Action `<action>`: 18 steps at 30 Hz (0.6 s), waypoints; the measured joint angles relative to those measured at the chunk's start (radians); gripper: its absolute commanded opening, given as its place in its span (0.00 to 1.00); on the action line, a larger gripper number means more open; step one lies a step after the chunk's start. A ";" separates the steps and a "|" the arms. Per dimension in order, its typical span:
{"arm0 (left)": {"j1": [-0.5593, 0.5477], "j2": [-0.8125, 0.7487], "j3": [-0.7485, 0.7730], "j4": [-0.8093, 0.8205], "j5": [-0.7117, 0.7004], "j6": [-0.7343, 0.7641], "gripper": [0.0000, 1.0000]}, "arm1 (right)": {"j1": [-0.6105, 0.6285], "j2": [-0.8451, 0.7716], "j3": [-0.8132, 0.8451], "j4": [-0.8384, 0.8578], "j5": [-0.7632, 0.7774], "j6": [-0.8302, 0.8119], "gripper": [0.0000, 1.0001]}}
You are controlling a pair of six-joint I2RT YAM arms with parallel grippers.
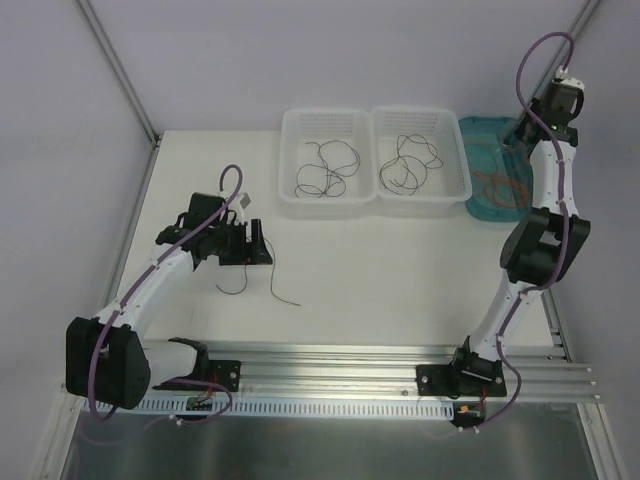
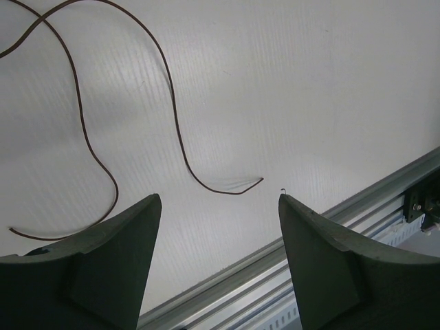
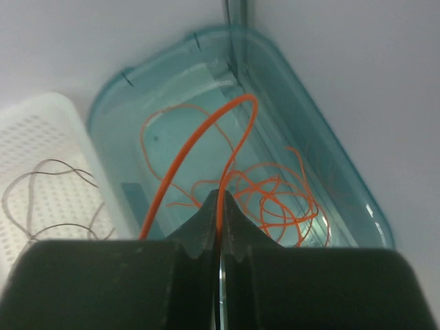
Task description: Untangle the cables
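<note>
1. Nearest the lens on the right wrist: right gripper (image 3: 220, 206), jaws pressed together on one orange cable (image 3: 247, 98), raised in an arch above the teal tray (image 3: 185, 89).
2. Remaining orange cables (image 3: 275, 199): loose tangle on the tray floor, towards its right wall; held strand apparently running back down into it.
3. Left gripper (image 2: 218, 203): jaws wide apart, nothing between them; hovering over a dark cable (image 2: 174, 113) lying in open curves on the white table (image 2: 323, 82), one free end just ahead of the fingertips.
4. Further dark cables (image 1: 410, 162): one loose coil in the basket beside the tray (image 3: 69, 137), another in the next basket (image 1: 292, 150).
5. Handling, as judged: very thin, very light and limp, yet springy enough to keep a curl; likely to slip from the pads and to snag on neighbouring loops; little risk of breakage short of a hard yank.
6. Grip advice: take near a free end or on a clear single strand, away from crossings; draw slowly up and aside; stop if the whole tangle lifts.
</note>
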 measured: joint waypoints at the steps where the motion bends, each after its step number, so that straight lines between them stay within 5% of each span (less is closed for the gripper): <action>1: 0.003 0.004 0.000 0.000 0.000 0.000 0.70 | -0.006 0.031 0.000 -0.002 -0.006 0.008 0.04; 12: 0.006 0.022 0.000 0.000 0.003 0.000 0.70 | -0.069 0.245 0.008 -0.156 -0.124 0.126 0.69; 18: 0.006 0.016 0.000 0.000 0.008 0.000 0.70 | -0.068 0.167 -0.035 -0.169 -0.159 0.151 0.86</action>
